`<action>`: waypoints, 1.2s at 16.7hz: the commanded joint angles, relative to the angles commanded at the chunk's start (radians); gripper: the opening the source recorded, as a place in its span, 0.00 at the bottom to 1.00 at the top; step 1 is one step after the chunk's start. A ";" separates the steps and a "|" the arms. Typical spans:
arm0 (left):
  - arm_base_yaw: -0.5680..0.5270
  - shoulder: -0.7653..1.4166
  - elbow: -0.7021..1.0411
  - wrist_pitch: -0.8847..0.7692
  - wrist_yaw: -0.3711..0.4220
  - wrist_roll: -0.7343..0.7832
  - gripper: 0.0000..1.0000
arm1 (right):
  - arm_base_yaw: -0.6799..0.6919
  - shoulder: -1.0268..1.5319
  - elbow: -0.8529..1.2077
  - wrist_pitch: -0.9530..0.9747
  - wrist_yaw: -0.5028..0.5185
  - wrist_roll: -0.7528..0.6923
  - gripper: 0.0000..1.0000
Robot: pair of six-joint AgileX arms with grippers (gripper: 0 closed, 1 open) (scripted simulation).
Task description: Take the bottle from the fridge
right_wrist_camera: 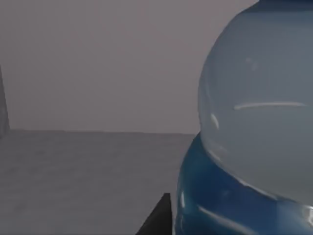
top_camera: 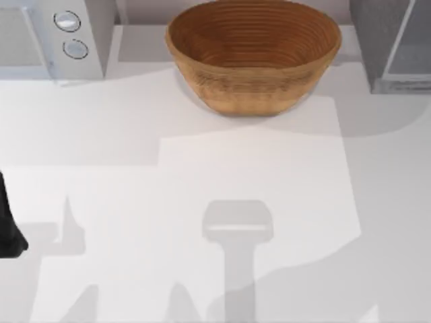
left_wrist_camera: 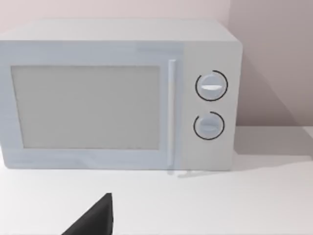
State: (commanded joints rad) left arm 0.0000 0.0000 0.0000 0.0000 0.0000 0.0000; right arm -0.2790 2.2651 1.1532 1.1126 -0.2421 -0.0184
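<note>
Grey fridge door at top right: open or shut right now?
Open. In the top view the lighter grey door panel stands angled out from the speckled grey fridge; the right wrist view shows the pale-blue bottle against a dim grey interior.

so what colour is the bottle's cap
Dark blue, on top of the pale-blue clear bottle; the cap shows best in the right wrist view.

A wooden bowl (top_camera: 253, 54) is sitting upright at the back middle of the white table (top_camera: 202, 168), with a white microwave (top_camera: 57, 37) standing well apart at the back left (its two round knobs (left_wrist_camera: 211, 86) are stacked beside the door handle (left_wrist_camera: 171, 112)).
</note>
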 joint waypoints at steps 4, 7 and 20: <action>0.000 0.000 0.000 0.000 0.000 0.000 1.00 | 0.000 0.000 0.000 0.000 0.000 0.000 0.00; 0.000 0.000 0.000 0.000 0.000 0.000 1.00 | -0.003 -0.005 0.000 -0.004 0.000 0.002 0.00; 0.000 0.000 0.000 0.000 0.000 0.000 1.00 | -0.013 -0.172 -0.015 -0.134 -0.016 0.004 0.00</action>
State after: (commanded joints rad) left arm 0.0000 0.0000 0.0000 0.0000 0.0000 0.0000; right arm -0.2920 2.0933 1.1384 0.9790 -0.2577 -0.0144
